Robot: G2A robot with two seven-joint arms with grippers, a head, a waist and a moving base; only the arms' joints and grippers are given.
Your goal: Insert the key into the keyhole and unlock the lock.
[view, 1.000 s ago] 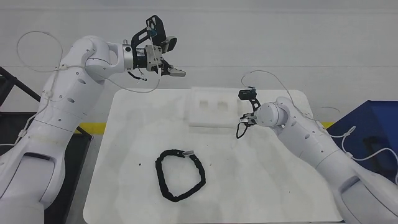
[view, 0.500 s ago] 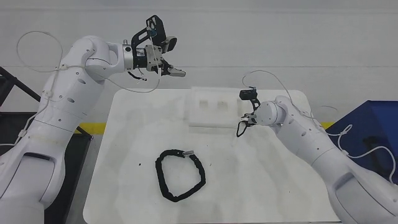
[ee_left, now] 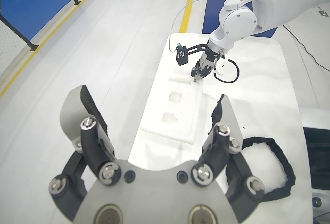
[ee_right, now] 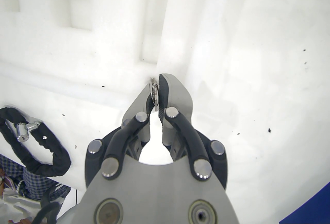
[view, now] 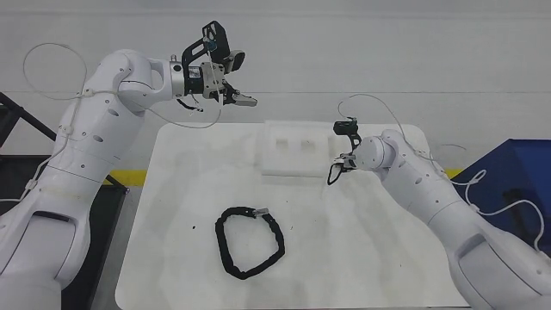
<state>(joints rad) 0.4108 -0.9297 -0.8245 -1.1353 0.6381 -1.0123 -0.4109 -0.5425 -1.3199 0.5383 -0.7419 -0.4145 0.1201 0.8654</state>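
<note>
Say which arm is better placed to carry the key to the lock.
Right. The right tool is shut on the key beside the foam tray; the left tool hangs open, empty, beyond the table, far from the chain lock.

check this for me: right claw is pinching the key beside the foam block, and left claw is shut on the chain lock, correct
Not quite: the left claw is open and holds nothing, as the left wrist view shows; the chain lock lies on the table. The right claw is indeed pinching the key beside the foam block.
</note>
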